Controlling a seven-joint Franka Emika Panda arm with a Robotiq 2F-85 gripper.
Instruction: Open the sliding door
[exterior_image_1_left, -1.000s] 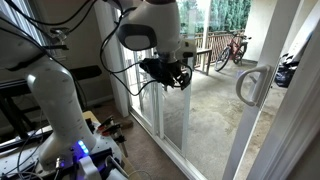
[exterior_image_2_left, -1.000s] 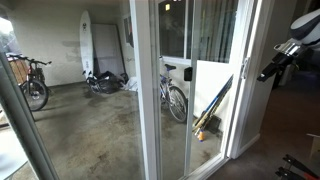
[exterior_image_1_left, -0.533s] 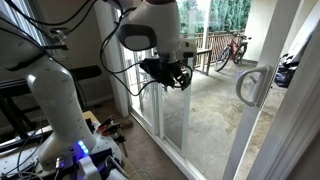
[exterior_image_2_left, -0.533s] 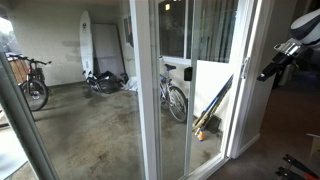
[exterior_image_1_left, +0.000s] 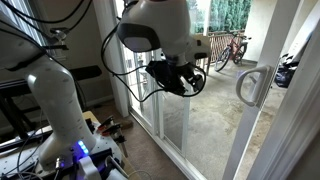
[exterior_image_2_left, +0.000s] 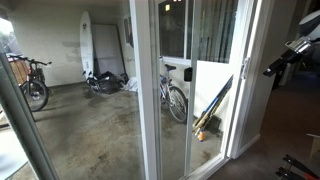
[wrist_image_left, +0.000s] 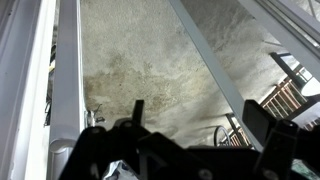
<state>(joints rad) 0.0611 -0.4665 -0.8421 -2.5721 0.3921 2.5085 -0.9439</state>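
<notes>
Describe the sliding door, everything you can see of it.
The sliding door is a tall clear glass panel in a white frame that looks like painted metal or plastic. A white D-shaped loop handle sits on its near upright. The door stands vertical, and a concrete floor shows through the glass. Nothing touches it: the gripper hangs open, apart from the handle and off to one side. Whether the door is fully shut cannot be told.
</notes>
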